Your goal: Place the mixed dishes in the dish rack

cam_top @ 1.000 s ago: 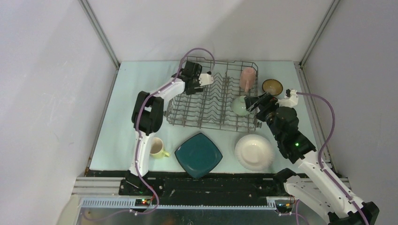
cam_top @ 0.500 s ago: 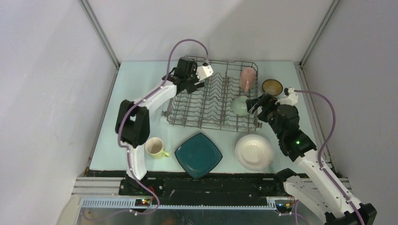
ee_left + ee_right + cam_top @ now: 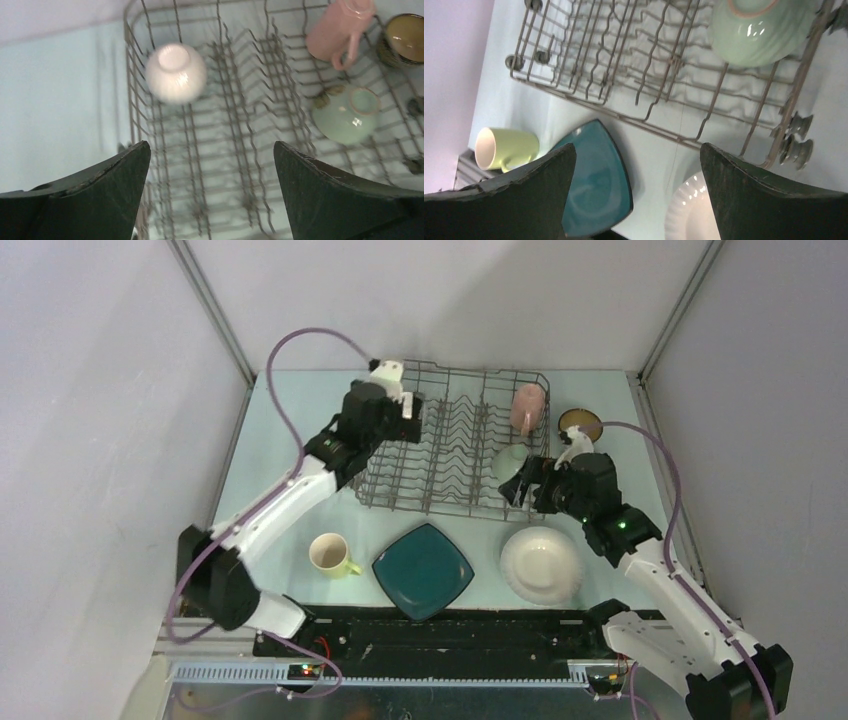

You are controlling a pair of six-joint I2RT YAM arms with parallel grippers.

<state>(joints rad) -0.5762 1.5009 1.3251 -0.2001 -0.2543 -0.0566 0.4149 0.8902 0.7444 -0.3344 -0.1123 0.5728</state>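
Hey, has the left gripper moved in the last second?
Yes. The left gripper rose, over the dish rack's left end.

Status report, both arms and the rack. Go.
Left, right open, empty. Rack holds white bowl, green bowl, pink mug. Teal plate, white plate, yellow mug, brown bowl not loaded. Nothing blocking.

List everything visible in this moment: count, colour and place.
dish rack: 1, grey wire, table's far middle
white bowl: 1, white, rack's far-left corner
pink mug: 1, pink, rack's far-right end
pale green bowl: 1, pale green, rack's near-right corner
brown bowl: 1, brown, table, right of rack
white round plate: 1, white, table, near right
dark teal square plate: 1, teal, table, near middle
yellow-green mug: 1, yellow-green, table, near left
left gripper: 1, black, open, over rack's left end
right gripper: 1, black, open, by rack's near-right corner
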